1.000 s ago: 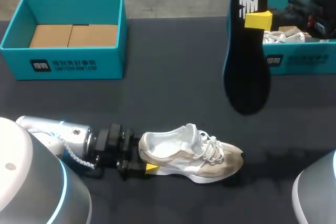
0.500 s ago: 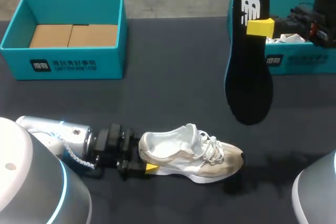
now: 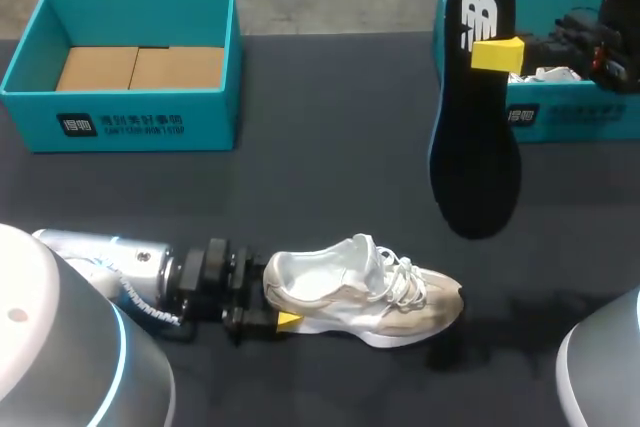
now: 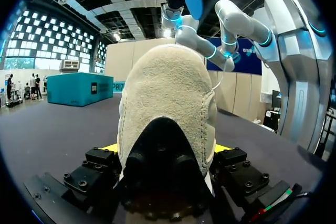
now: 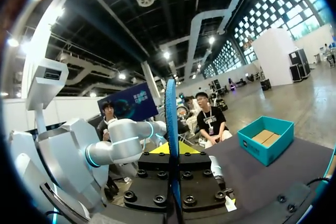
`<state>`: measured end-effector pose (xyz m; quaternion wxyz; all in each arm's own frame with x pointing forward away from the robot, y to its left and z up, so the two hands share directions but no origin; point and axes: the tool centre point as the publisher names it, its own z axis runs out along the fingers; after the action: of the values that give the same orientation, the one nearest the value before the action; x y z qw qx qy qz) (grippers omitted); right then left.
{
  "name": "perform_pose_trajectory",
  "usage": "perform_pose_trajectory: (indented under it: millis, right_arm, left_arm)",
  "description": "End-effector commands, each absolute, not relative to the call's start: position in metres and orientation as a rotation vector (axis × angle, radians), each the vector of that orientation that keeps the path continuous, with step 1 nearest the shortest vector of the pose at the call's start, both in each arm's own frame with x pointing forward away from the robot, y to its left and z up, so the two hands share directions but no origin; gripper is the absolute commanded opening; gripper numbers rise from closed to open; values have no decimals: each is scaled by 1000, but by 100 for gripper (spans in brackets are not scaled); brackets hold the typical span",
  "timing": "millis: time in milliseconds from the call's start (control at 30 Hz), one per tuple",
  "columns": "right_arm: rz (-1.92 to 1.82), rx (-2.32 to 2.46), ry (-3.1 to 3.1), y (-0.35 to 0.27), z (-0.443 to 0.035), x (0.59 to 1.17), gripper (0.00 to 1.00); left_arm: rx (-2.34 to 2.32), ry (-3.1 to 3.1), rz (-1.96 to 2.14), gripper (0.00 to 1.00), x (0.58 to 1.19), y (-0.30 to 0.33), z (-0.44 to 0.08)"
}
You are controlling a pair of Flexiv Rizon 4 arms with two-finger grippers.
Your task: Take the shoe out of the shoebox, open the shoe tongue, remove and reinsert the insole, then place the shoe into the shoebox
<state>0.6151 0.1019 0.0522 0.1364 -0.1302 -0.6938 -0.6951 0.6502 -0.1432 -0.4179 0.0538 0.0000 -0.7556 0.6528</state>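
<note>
**Shoe pinned at the heel, insole held aloft**

The dark table (image 3: 330, 147) carries two teal shoeboxes. The left shoebox (image 3: 120, 67) stands open and well apart from the left gripper (image 3: 268, 299), at the far edge, with brown card lining its floor. The right shoebox (image 3: 570, 112) sits just behind the right gripper (image 3: 497, 54). It runs off the picture's edge, and the arm's dark wrist covers much of its inside. Something white with laces shows there, too hidden to name surely.

The shoe (image 3: 360, 292), pale beige and white, lies on its sole with its heel in the left gripper and its toe pointing away. That gripper is clamped on the heel. The wrist view shows a finger hard against either side, though the heel fills the view and hides most of both yellow tips.

The black insole (image 3: 472, 107) hangs upright above the table, pinched near its upper end by the right gripper. One yellow tip lies on its face and the other is hidden behind it. From the right wrist the insole is seen edge-on, a thin blue line between the closed fingers.
</note>
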Motion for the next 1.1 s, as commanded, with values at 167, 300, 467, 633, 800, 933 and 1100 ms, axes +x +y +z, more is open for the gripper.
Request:
perform_pose_trajectory:
  millis: [167,300,467,633,800,933,1100]
  right_arm:
    - [-2011,-377,-2009,104,51,616,0]
    - [-2011,-377,-2009,104,51,616,0]
    - [-2011,-377,-2009,104,51,616,0]
    - [-2011,-377,-2009,104,51,616,0]
    - [-2011,-377,-2009,104,51,616,0]
    - [-2011,-377,-2009,104,51,616,0]
    - [-2011,-377,-2009,104,51,616,0]
  left_arm:
    - [1,-2277,1988,100,649,-140,-418]
    - [-27,-2310,1963,100,651,-140,-416]
    - [-72,-2307,1912,100,654,-142,-409]
    - [-104,-2338,1848,100,654,-142,-407]
    - [-91,-2360,1770,100,655,-138,-407]
    - [-91,-2360,1770,100,655,-138,-407]
    - [-91,-2360,1770,100,655,-138,-407]
